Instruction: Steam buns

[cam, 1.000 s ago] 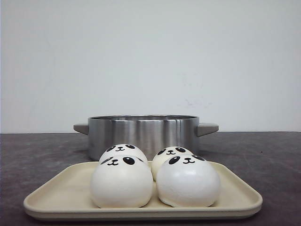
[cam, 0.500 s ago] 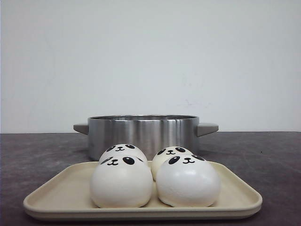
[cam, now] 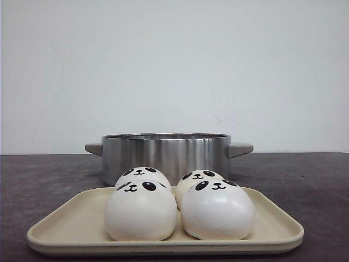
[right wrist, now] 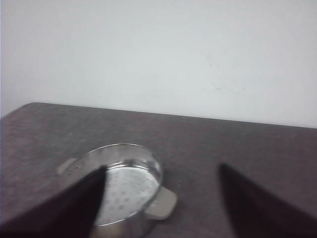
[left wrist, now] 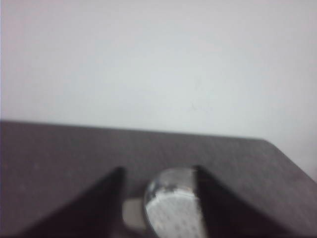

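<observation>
Four white panda-faced buns sit together on a beige tray (cam: 65, 229) at the front: front left (cam: 140, 214), front right (cam: 218, 213), back left (cam: 143, 173), back right (cam: 197, 177). Behind the tray stands a steel steamer pot (cam: 166, 153) with grey handles. Neither gripper shows in the front view. My left gripper (left wrist: 158, 171) is open and empty, with the pot (left wrist: 173, 210) seen between its fingers. My right gripper (right wrist: 162, 168) is wide open and empty, above the table to one side of the pot (right wrist: 124, 193), whose floor is perforated. The buns are out of both wrist views.
The dark grey table (cam: 305, 180) stretches to either side of the pot and tray. A plain white wall (cam: 174, 65) stands behind. The table's far corner shows in the left wrist view (left wrist: 270, 144).
</observation>
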You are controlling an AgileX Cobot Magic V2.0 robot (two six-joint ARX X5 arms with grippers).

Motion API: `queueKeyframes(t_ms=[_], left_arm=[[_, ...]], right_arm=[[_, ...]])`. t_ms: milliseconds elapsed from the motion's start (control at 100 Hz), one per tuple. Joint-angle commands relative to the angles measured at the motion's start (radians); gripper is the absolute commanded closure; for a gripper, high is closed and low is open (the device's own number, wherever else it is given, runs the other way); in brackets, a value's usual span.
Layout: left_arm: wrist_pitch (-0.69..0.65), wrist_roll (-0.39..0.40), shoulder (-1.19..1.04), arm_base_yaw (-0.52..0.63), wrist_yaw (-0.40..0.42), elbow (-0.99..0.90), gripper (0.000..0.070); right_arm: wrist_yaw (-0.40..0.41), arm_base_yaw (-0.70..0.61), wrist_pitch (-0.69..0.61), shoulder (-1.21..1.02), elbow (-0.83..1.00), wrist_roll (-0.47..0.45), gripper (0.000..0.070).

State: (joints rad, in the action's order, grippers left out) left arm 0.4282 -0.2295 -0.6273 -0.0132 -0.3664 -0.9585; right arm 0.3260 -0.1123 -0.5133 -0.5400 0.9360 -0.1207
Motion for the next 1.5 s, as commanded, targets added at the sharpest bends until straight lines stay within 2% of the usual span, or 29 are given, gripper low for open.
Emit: queueKeyframes(t_ms=[0, 110, 200, 380, 480, 570, 680, 860, 950, 1050, 1400, 1440, 1490], left_arm=[[0.022, 0.012, -0.006, 0.014, 0.016, -0.011, 0.0153], [0.053, 0.013, -0.018, 0.052, 0.034, -0.011, 0.0143], [0.059, 0.012, -0.036, 0.082, 0.034, -0.011, 0.0143], [0.098, 0.010, -0.089, 0.136, 0.034, -0.011, 0.0143], [0.128, 0.008, -0.112, 0.168, 0.034, -0.011, 0.0143], [0.142, 0.006, -0.121, 0.197, 0.034, -0.011, 0.0143], [0.149, 0.004, -0.121, 0.232, 0.034, -0.011, 0.0143], [0.153, 0.005, -0.121, 0.272, 0.034, -0.011, 0.0143], [0.154, 0.005, -0.120, 0.290, 0.034, -0.011, 0.0143], [0.154, 0.004, -0.120, 0.303, 0.034, -0.011, 0.0143], [0.156, 0.004, -0.120, 0.329, 0.034, -0.011, 0.0143], [0.156, 0.004, -0.120, 0.329, 0.034, -0.011, 0.0143], [0.156, 0.004, -0.120, 0.329, 0.034, -0.011, 0.0143]], right_arm=[[0.009, -0.010, 0.011, -0.030, 0.026, -0.014, 0.0117], [0.011, -0.045, 0.009, -0.097, 0.067, -0.023, 0.0078], [0.005, -0.101, -0.015, -0.180, 0.132, -0.029, 0.0076], [-0.113, -0.312, -0.154, -0.407, 0.286, -0.027, 0.0078], [-0.126, -0.439, -0.212, -0.544, 0.315, -0.119, 0.0078], [-0.120, -0.485, -0.253, -0.648, 0.317, -0.201, 0.0078], [-0.121, -0.528, -0.303, -0.772, 0.317, -0.238, 0.0079], [-0.124, -0.561, -0.307, -0.963, 0.317, -0.247, 0.0082], [-0.124, -0.570, -0.284, -1.054, 0.317, -0.250, 0.0107], [-0.127, -0.571, -0.263, -1.143, 0.317, -0.250, 0.0173], [-0.162, -0.571, -0.196, -1.301, 0.317, -0.267, 0.0181], [-0.163, -0.571, -0.193, -1.310, 0.317, -0.273, 0.0221], [-0.163, -0.571, -0.194, -1.316, 0.317, -0.274, 0.0351]])
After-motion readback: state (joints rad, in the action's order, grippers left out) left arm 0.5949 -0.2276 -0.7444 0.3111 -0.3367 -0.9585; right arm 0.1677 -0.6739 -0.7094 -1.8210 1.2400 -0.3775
